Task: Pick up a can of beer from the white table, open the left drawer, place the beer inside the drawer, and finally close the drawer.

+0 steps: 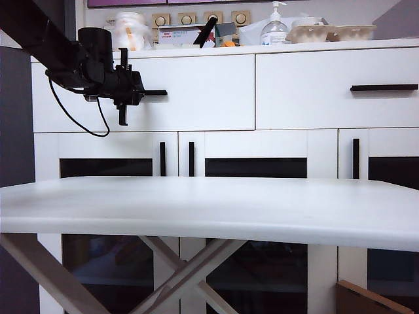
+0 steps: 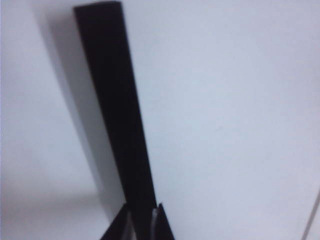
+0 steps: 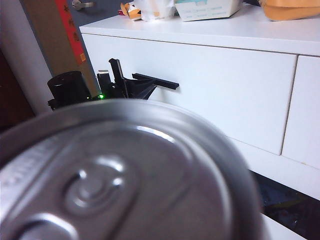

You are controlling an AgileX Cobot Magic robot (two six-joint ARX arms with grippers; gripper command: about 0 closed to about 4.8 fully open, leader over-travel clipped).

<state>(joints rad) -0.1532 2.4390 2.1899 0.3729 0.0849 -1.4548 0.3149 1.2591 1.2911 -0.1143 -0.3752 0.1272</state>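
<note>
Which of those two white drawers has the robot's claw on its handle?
The left drawer. The left gripper is shut on its black handle; the right-hand drawer has nothing on its handle.

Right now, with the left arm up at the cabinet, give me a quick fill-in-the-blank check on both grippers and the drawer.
1. The left gripper is shut on the ____ of the left drawer.
2. The left drawer front sits flush with the cabinet, so it is ____.
3. The right wrist view is filled by the silver top of the ____, close under the right gripper's camera.
4. On the cabinet top stands a clear ____ bottle.

Missing words: handle; closed; can of beer; pump
</note>
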